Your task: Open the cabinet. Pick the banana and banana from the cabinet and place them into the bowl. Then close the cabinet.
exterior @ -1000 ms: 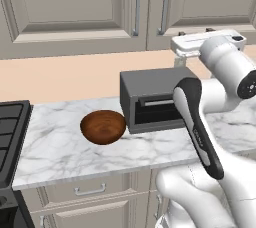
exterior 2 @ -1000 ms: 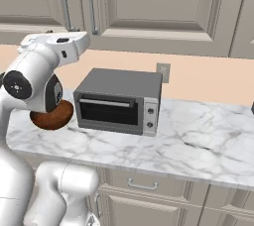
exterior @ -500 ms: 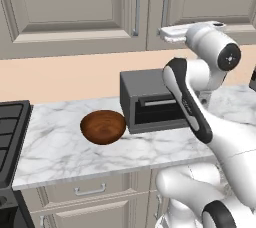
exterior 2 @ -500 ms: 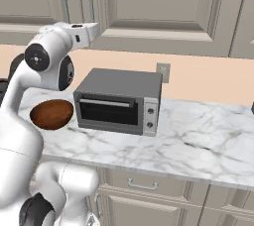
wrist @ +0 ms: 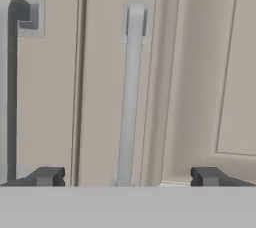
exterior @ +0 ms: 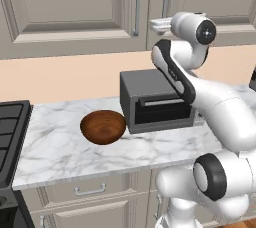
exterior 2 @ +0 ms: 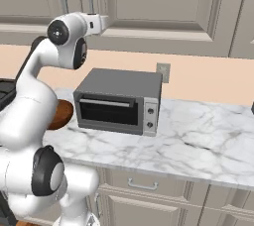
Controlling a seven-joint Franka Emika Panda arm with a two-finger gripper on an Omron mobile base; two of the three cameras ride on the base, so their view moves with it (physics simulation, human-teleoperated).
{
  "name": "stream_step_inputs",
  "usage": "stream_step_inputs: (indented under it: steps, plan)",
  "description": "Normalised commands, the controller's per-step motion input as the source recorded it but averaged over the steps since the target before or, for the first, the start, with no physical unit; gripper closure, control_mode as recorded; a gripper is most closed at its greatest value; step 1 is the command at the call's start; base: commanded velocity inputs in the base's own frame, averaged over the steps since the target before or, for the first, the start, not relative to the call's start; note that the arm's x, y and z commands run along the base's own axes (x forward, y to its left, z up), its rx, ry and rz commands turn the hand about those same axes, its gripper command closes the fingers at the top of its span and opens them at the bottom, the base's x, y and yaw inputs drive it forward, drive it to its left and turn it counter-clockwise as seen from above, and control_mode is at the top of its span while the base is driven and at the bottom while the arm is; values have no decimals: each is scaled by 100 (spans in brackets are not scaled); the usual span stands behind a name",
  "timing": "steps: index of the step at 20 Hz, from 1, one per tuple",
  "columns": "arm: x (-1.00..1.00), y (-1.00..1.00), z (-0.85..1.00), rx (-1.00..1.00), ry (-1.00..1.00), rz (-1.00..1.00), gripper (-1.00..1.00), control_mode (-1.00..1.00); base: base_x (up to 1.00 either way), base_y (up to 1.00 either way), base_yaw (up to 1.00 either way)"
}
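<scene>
The cabinet [exterior: 75, 7] hangs on the wall above the counter with both doors shut, so the bananas are hidden. My gripper [exterior: 154, 24] is raised in front of the doors' lower edge, open and holding nothing. In the hand view the right door's silver bar handle [wrist: 131, 97] runs upright between my spread fingertips [wrist: 47, 176], close ahead of the gripper [wrist: 127, 177]; the left door's handle [wrist: 10, 97] is at the frame's left edge. The dark reddish-brown bowl [exterior: 103, 126] sits empty on the marble counter, left of the oven; the arm partly covers this bowl [exterior 2: 62, 113] in the right base view.
A grey box oven [exterior: 155, 103] stands on the counter [exterior: 55, 152] under my arm, door shut. A black stovetop [exterior: 10, 127] lies at the counter's left end. A wall outlet [exterior 2: 162, 71] is behind the oven. Drawers and low doors sit below the counter.
The hand has risen and swung in toward the centre of the cabinet doors. The jaws have stayed open and the bowl and oven have not moved.
</scene>
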Motion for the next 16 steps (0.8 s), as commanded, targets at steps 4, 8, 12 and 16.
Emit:
stream_step_inputs:
  steps: [4,8,12,16]
  plan:
    - [100,0,-19,0,10,0,-100,-100,0,0,0]
    - [100,0,-30,-2,5,0,-100,-100,0,0,0]
    - [100,0,-38,-2,0,0,-100,-100,0,0,0]
    - [84,0,-31,-1,0,0,100,-100,0,0,0]
